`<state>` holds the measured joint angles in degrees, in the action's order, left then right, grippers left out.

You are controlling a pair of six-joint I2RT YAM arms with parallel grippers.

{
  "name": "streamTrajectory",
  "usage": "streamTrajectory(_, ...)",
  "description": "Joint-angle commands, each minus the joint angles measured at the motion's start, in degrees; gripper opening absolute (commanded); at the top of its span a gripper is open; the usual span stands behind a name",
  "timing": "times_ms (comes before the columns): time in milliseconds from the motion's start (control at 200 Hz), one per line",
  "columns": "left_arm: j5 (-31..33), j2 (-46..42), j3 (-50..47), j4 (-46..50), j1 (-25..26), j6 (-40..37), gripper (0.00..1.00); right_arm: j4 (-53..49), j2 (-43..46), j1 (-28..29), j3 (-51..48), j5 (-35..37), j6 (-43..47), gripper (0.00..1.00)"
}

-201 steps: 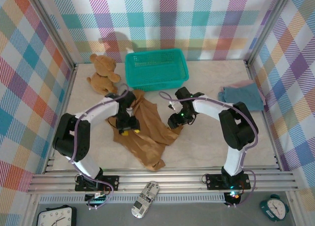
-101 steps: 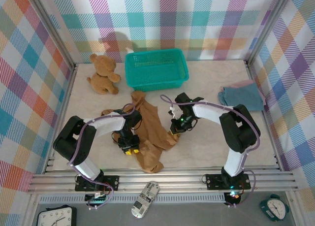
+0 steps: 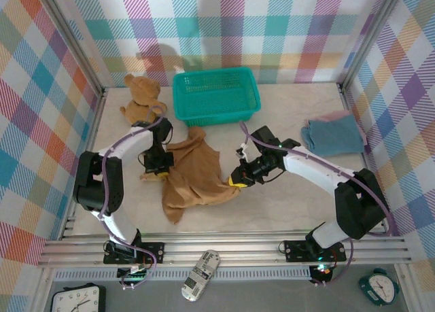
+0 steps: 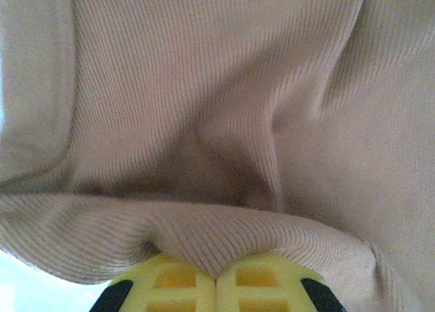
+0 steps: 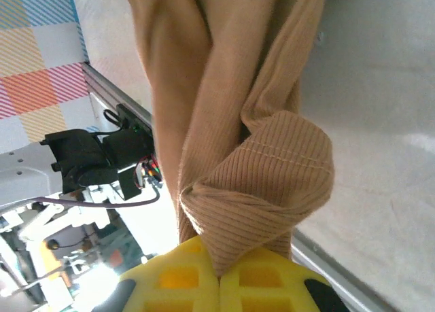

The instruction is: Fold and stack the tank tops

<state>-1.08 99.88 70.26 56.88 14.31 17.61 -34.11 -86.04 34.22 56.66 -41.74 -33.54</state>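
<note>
Pale table [image 3: 285,206], ochre tank top [image 3: 194,176] spread between our arms.
We see left hand [image 3: 158,169] and right hand [image 3: 236,181] each clamped on its cloth.

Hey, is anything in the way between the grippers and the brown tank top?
No. The left gripper and the right gripper are both shut on the ochre tank top, with cloth pinched in their jaws. Nothing visible sits between.

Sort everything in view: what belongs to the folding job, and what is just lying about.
Job:
- ochre top, pinched by the left gripper and the right gripper
- blue top
- pink top, its edge showing past the blue one

Lying about:
- teddy bear
- basket
- remote
- near-left clock
- near-right clock
</note>
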Motion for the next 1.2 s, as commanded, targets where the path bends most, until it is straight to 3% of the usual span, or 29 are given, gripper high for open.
streamTrajectory(0,2.5,5.0,3.2,1.8,-0.9,-4.7,0.0,1.2,-3.1,-0.3,-0.1,-2.4,-5.5,0.07)
streamTrajectory(110,1.0,9.4,4.9,-0.4,-0.8,-4.6,0.04,4.0,-8.4,-1.3,0.6,-0.2,-4.7,0.12)
streamTrajectory(165,1.7,10.5,5.6,-1.2,-0.8,-4.4,0.14,5.5,-10.9,-1.7,1.1,1.8,-4.8,0.18)
streamTrajectory(235,3.2,11.2,7.0,-1.7,-0.8,-4.0,0.2,7.4,-14.0,-2.2,2.1,3.4,-5.2,0.21)
streamTrajectory(325,4.7,11.4,8.9,-1.7,-0.8,-3.5,0.33,7.4,-16.4,-2.4,3.9,10.1,-3.8,0.29)
streamTrajectory(540,2.5,1.9,6.1,4.1,-0.6,-1.8,0.51,0.0,-13.2,-2.5,8.0,22.0,8.0,0.48)
streamTrajectory(675,-4.0,-8.7,-4.8,5.6,2.3,4.4,0.54,-1.9,-5.8,-2.4,2.7,22.0,22.0,0.52)
streamTrajectory(800,-8.1,-17.4,-13.9,4.9,8.9,11.6,0.54,-3.8,1.3,-1.7,-2.9,21.6,34.8,0.49)
streamTrajectory(960,-11.4,-23.2,-25.9,-0.6,14.6,19.2,0.54,-1.5,2.1,2.9,-5.8,25.9,52.0,0.51)
streamTrajectory(1115,-10.6,-24.6,-30.9,-5.6,14.8,20.0,0.52,9.7,0.9,6.5,-8.1,28.7,56.7,0.59)
streamTrajectory(1195,-11.3,-23.6,-31.6,-8.3,14.8,20.1,0.52,10.5,-2.2,6.7,-6.1,28.4,57.4,0.61)
